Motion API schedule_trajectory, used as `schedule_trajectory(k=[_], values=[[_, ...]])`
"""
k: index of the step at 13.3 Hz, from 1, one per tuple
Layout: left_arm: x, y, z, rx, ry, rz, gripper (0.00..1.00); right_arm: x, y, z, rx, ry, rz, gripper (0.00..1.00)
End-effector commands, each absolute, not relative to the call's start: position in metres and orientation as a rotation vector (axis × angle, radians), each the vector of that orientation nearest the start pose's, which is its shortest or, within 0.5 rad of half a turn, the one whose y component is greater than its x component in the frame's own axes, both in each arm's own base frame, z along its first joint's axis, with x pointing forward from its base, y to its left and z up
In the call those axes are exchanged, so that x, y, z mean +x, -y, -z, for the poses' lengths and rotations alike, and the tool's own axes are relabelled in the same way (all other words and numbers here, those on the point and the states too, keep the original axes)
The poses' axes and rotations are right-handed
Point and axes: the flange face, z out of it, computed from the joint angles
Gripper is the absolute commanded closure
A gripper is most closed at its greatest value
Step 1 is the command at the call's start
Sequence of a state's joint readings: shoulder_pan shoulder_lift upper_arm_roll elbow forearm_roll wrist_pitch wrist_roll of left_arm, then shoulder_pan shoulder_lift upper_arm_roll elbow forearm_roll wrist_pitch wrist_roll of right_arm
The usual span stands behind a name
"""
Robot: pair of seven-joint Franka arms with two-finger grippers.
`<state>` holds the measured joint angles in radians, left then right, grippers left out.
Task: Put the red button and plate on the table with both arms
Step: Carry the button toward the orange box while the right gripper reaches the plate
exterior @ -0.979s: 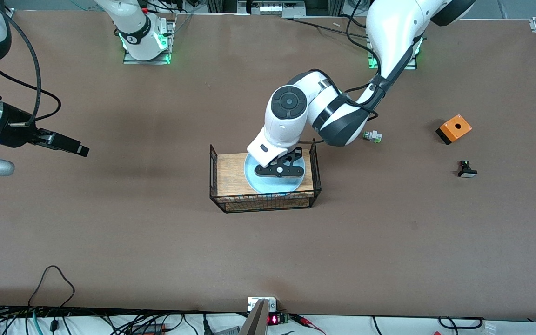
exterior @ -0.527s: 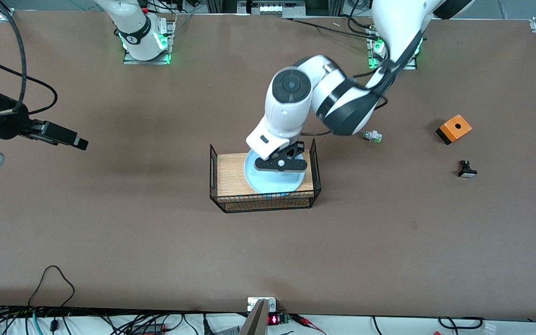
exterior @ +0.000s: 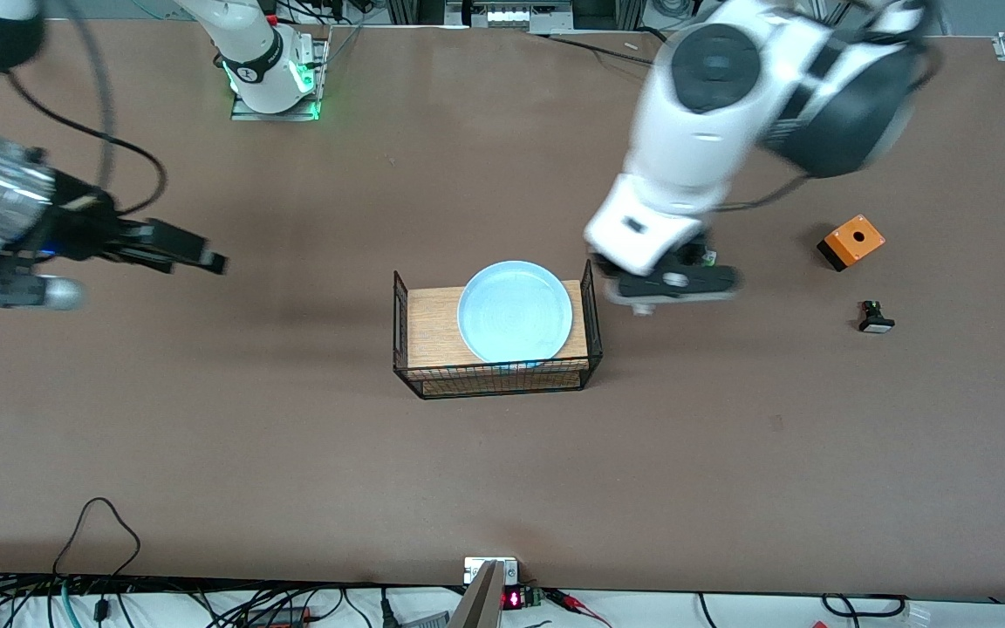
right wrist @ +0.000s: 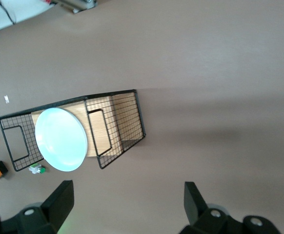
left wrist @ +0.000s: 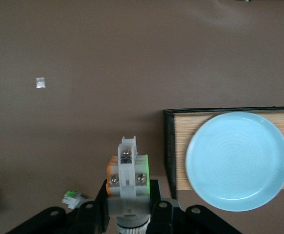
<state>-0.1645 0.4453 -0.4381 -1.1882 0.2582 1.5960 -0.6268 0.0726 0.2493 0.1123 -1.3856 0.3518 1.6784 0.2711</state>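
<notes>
My left claw (exterior: 673,283) grips the red button (left wrist: 128,176) above the desk (exterior: 293,453), beside the wire-sided board (exterior: 433,327) toward the left arm's end. The plate (exterior: 515,312) lies on that board. My right claw (exterior: 206,260) hangs wide open, well apart from the plate.

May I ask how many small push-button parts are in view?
3: the red button in the left gripper, a green-capped part on the table below it, a black part near the orange box.
</notes>
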Motion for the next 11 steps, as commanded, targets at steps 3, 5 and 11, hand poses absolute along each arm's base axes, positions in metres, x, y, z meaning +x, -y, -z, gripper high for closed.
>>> schedule_trajectory(k=[3,5,11], values=[[0.657,0.145,-0.542,-3.062,0.032,-0.016,1.0,0.632,-0.224,-0.539,-2.831,-0.008,-0.015,0.0],[0.665,0.107,-0.54,-3.066,0.045,-0.029,1.0,0.622,-0.263,-0.532,-2.895,0.067,0.02,0.0],[0.671,0.027,-0.539,-3.153,0.096,-0.076,1.0,0.579,-0.369,-0.509,-3.05,0.047,0.086,0.01]])
